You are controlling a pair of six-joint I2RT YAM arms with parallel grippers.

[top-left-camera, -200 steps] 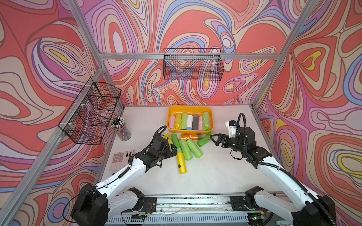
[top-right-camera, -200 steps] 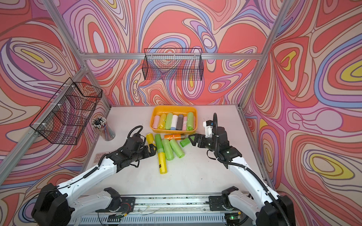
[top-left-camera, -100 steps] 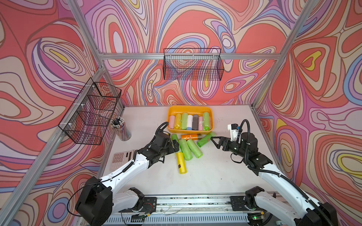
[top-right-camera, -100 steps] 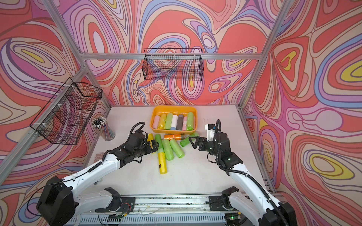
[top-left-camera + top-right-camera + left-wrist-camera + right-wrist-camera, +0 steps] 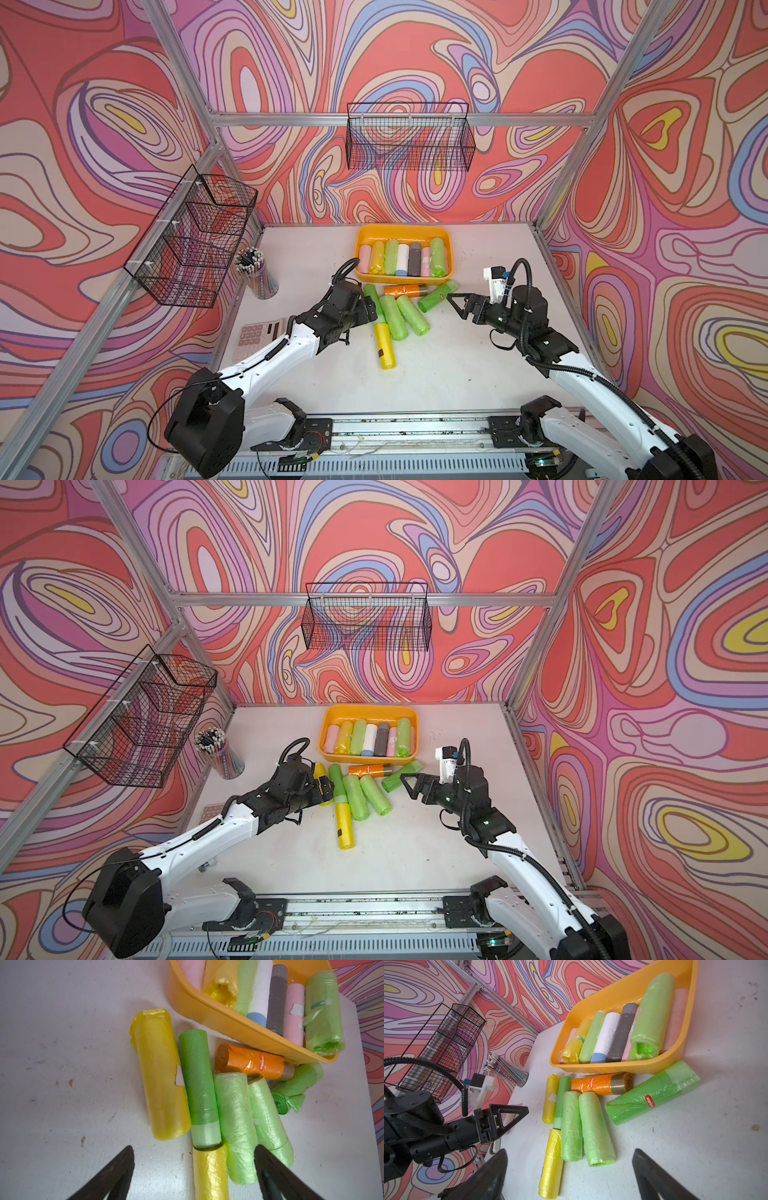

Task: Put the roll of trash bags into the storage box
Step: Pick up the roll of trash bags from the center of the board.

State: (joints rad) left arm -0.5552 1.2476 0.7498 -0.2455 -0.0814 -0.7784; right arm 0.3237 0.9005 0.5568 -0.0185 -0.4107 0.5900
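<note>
The orange-yellow storage box (image 5: 401, 227) (image 5: 370, 707) stands at the table's back middle with several rolls lined up inside it. In front of it lie loose rolls of trash bags: a fat yellow one (image 5: 160, 1076), a slim dark green one (image 5: 197, 1076), two pale green ones (image 5: 392, 318), an orange one (image 5: 403, 289), a green one (image 5: 438, 296) and a long yellow one (image 5: 384, 347). My left gripper (image 5: 193, 1148) hovers open at the pile's left edge, holding nothing. To the right of the pile, my right gripper (image 5: 570, 1153) (image 5: 457, 303) is open and empty.
Black wire baskets hang on the left wall (image 5: 195, 237) and the back wall (image 5: 409, 137). A cup of pencils (image 5: 255, 272) and a calculator (image 5: 259, 332) sit at the table's left side. The box's front wall (image 5: 239, 1028) is close behind the loose rolls.
My left gripper has moved forward, closer to the pile of loose rolls. The right gripper has turned slightly. No roll has moved.
</note>
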